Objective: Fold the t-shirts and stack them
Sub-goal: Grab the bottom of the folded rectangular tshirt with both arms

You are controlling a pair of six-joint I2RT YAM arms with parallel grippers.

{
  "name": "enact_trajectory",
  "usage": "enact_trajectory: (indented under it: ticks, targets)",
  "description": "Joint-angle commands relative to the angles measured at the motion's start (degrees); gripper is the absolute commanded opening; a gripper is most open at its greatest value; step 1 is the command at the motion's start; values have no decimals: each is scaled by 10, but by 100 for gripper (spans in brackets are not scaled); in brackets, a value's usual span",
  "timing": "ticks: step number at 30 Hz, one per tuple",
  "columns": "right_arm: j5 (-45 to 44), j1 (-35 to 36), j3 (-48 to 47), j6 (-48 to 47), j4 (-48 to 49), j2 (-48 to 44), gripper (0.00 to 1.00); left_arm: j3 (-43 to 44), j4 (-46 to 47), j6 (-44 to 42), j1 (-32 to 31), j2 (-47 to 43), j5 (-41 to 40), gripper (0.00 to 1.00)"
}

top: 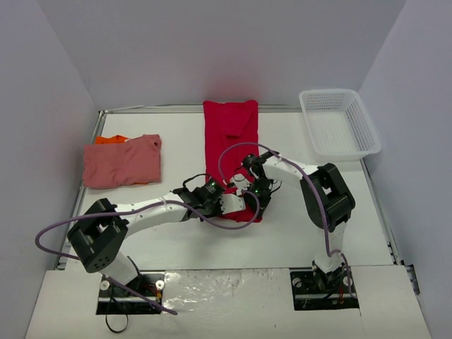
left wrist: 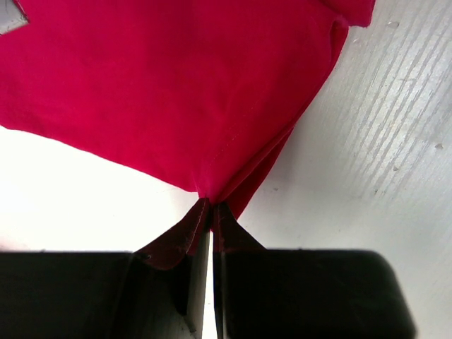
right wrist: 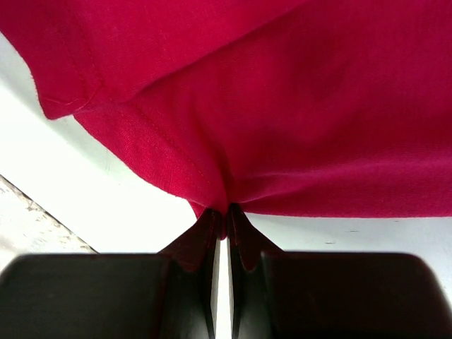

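The bright red t-shirt (top: 229,134) lies as a long strip down the middle of the table. My left gripper (top: 236,203) is shut on a corner of its near hem, seen in the left wrist view (left wrist: 210,206). My right gripper (top: 256,192) is shut on the near hem beside it, seen in the right wrist view (right wrist: 222,212). The red cloth covers part of both wrist views (left wrist: 176,85) (right wrist: 282,106). The salmon pink t-shirt (top: 121,162) lies folded at the left, on top of the orange t-shirt (top: 111,139), of which only an edge shows.
A white plastic mesh basket (top: 337,121) stands at the back right. Grey walls close in the white table (top: 282,233) at the back and sides. A purple cable loops over each arm.
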State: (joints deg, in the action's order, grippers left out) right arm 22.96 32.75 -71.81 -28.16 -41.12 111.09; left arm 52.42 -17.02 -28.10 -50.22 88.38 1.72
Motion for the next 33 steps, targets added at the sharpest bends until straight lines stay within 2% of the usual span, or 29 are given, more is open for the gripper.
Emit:
enact_trajectory:
  ticks: [1, 15, 21, 33]
  targets:
    - [-6, 7, -5, -8, -38, 5, 0, 33, -24, -13, 5, -22, 7, 2]
    - [-3, -7, -73, 2, -85, -12, 0, 69, -36, -23, 8, -13, -2, 3]
    - [-6, -19, -101, -1, -99, -7, 0, 83, -33, -26, 16, -12, -32, 2]
    - [-13, -48, -185, -7, -122, 14, 0, 125, -50, -35, 34, 1, -36, 2]
